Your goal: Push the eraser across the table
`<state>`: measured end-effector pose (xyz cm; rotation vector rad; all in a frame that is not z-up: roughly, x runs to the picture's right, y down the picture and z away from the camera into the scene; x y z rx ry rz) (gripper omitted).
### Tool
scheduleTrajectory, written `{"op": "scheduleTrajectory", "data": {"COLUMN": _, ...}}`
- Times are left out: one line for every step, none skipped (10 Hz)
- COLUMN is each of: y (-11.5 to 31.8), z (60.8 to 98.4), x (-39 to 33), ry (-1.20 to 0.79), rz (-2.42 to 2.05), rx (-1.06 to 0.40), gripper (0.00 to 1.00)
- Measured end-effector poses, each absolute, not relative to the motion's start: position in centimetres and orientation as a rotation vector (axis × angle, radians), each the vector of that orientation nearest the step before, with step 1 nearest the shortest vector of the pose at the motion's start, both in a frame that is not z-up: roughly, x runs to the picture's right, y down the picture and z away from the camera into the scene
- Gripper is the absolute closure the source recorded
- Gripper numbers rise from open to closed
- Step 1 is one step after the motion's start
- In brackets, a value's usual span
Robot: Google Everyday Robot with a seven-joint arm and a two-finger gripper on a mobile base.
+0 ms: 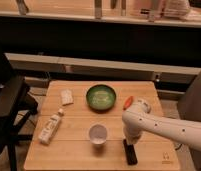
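Observation:
The eraser (129, 152), a flat black oblong bar, lies lengthwise near the front edge of the light wooden table (74, 150), right of the white cup (98, 133). My white arm reaches in from the right and bends down over it. The gripper (128, 141) points down at the eraser's far end and appears to touch it, shut, holding nothing. The arm's wrist hides the fingers' upper part.
A green bowl (101, 96) sits at the table's back centre, with an orange object (127, 102) just right of it. A small pale block (67, 97) and a white bottle (50, 128) lie on the left. A dark chair (9, 107) stands left of the table.

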<state>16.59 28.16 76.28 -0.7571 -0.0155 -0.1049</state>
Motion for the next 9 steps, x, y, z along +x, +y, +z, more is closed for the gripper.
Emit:
{"op": "scheduleTrajectory", "data": {"y": 28.1, "z": 76.1, "x": 16.3, "ry": -0.016, "rz": -0.11, "rx": -0.757, "gripper": 1.0}}
{"op": "scheduleTrajectory", "data": {"y": 28.1, "z": 76.0, "x": 15.6, "ry": -0.016, "rz": -0.112, "rx": -0.759, "gripper": 1.0}}
{"op": "scheduleTrajectory", "data": {"y": 28.0, "z": 76.0, "x": 15.2, "ry": -0.018, "rz": -0.117, "rx": -0.76, "gripper": 1.0}}
{"op": "scheduleTrajectory", "data": {"y": 28.0, "z": 75.9, "x": 15.3, "ry": -0.014, "rz": -0.117, "rx": -0.76, "gripper": 1.0}}
{"op": "scheduleTrajectory", "data": {"y": 28.0, "z": 75.7, "x": 15.3, "ry": -0.014, "rz": -0.121, "rx": -0.762, "gripper": 1.0}}
{"op": "scheduleTrajectory", "data": {"y": 27.9, "z": 75.6, "x": 15.1, "ry": -0.014, "rz": -0.128, "rx": -0.762, "gripper": 1.0}}
{"op": "scheduleTrajectory", "data": {"y": 27.8, "z": 75.4, "x": 14.8, "ry": -0.016, "rz": -0.133, "rx": -0.762, "gripper": 1.0}}
{"op": "scheduleTrajectory", "data": {"y": 27.7, "z": 75.3, "x": 14.8, "ry": -0.016, "rz": -0.133, "rx": -0.762, "gripper": 1.0}}
{"op": "scheduleTrajectory", "data": {"y": 27.5, "z": 75.2, "x": 14.9, "ry": -0.014, "rz": -0.132, "rx": -0.761, "gripper": 1.0}}
